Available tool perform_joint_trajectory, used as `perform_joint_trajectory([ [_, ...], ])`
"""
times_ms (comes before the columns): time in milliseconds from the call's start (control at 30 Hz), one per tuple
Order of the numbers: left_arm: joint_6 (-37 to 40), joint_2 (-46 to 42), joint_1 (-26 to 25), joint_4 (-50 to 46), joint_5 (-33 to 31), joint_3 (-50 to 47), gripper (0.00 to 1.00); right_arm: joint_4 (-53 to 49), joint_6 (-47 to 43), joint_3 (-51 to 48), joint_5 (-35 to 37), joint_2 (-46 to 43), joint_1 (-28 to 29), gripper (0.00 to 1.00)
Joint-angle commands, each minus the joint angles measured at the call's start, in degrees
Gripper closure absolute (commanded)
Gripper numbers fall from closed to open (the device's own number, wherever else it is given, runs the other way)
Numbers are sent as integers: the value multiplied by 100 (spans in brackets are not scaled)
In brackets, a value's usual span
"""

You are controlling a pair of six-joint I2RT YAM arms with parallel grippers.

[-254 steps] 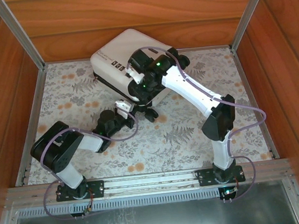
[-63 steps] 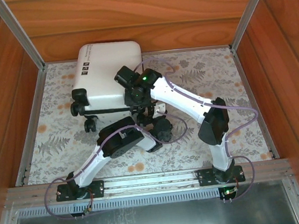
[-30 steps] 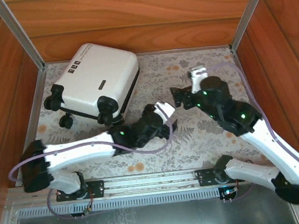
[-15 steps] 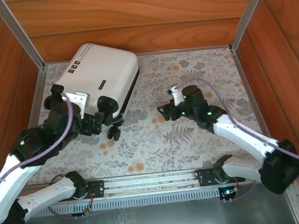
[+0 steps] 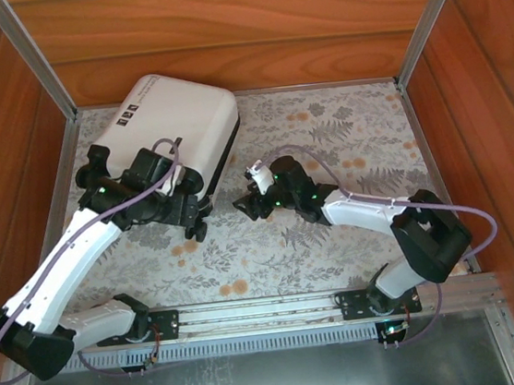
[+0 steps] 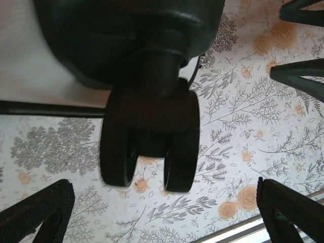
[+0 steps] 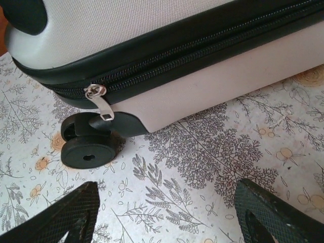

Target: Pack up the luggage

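Observation:
The luggage (image 5: 179,118) is a white hard-shell suitcase lying closed on its side at the back left, wheels toward me. My left gripper (image 5: 185,215) hangs at its near wheels, open; in the left wrist view a black double wheel (image 6: 149,136) stands just beyond the empty space between the fingertips (image 6: 38,212). My right gripper (image 5: 245,203) hangs above the table to the right of the luggage's near corner, open and empty (image 7: 167,217). The right wrist view faces the black zip seam, a silver zip pull (image 7: 99,104) and one wheel (image 7: 88,150).
The floral tablecloth (image 5: 336,230) covers the table. Wooden walls and metal posts (image 5: 33,60) close in the back and sides, and the luggage lies near the back left corner. A metal rail (image 5: 271,312) runs along the near edge.
The luggage has been turned and shifted from the back middle to the back left. In the last half second my left gripper came in to its wheels and my right gripper reached left toward it.

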Motion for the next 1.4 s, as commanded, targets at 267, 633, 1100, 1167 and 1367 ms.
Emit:
perform_joint_trajectory([
  [267,546,1024,473,201,-80,425,9,122,-280,150,75,192,219,25],
  [633,548,1477,557,420,654,556,46,322,-613,228,359,642,528,22],
  [1100,451,1577,557,454,669,625,100,2663,-641,-242,140,1472,608,33],
  [1167,450,1516,557,456,628,594,100,3117,-640,-282,186,1640,607,35],
  [1367,425,1452,561,456,628,579,100,3810,-613,-158,211,1990,607,42],
])
